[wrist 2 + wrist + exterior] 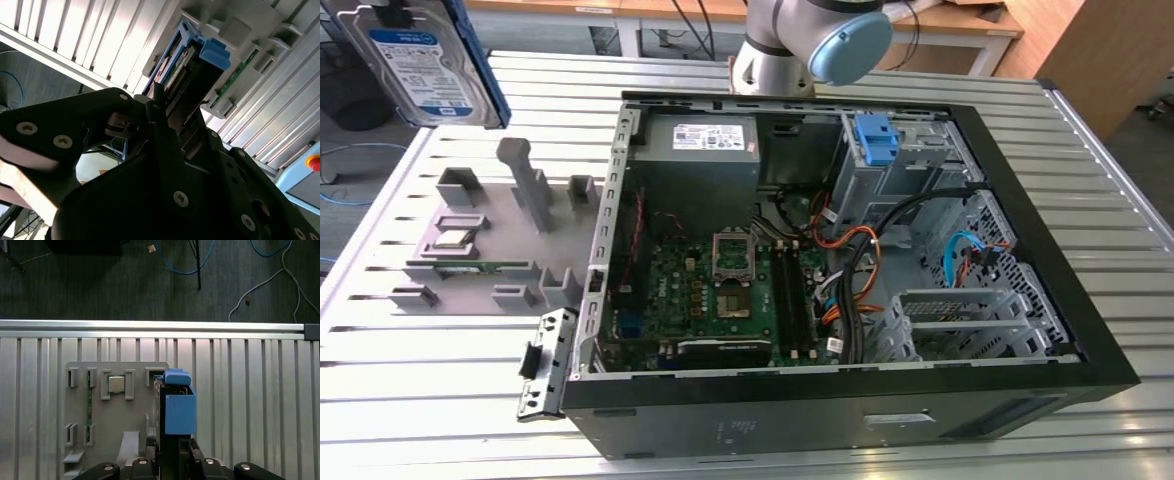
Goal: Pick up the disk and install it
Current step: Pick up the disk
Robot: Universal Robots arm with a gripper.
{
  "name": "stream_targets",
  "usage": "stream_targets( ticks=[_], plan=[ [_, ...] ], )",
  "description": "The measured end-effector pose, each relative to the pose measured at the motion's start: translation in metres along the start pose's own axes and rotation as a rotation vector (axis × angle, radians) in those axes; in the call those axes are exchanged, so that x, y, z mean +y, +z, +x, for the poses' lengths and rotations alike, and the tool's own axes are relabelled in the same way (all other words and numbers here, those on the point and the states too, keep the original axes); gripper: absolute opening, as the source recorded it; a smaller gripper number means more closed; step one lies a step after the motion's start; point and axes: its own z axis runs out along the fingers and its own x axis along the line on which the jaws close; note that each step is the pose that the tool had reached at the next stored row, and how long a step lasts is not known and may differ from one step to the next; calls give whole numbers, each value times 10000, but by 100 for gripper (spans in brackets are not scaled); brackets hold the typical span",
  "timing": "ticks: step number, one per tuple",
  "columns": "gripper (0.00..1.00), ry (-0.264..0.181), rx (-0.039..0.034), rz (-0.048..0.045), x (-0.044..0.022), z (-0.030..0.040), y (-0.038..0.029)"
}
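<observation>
Disk (420,62) hangs at the exterior view's upper left, lifted off the grey fixture (494,240), with my hand (172,452) clamped on it. I judge that a firm, square grip and clearance over the case (1063,275) wall matter most.

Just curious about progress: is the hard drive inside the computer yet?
Out: the gripper holds the hard drive above the grey parts holder, outside the open computer case.

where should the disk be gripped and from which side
Across its two broad flat faces at one short end, coming in end-on. The disk is a thin flat slab, so those faces give parallel surfaces to clamp; the gripper appears to hold it that way now.
</observation>
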Motion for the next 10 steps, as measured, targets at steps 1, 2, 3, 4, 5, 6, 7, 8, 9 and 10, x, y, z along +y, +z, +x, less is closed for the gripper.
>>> stream_targets(
  ticks=[1, 2, 3, 4, 5, 6, 7, 8, 9, 10],
  plan=[
    [35, 0, 0, 0, 0, 0, -1],
    [35, 0, 0, -1, 0, 0, -4],
    [35, 1, 1, -3, 0, -1, -9],
    [35, 1, 1, -2, 0, -2, -16],
    [35, 0, 1, -1, 1, -2, -21],
    [35, 0, 0, -1, 1, -3, -27],
    [35, 1, 1, -2, 1, -3, -32],
    [35, 0, 0, -1, 1, -4, -36],
    [35, 0, 1, -1, 1, -4, -39],
    [35, 0, 0, -1, 1, -4, -42]
  ],
)
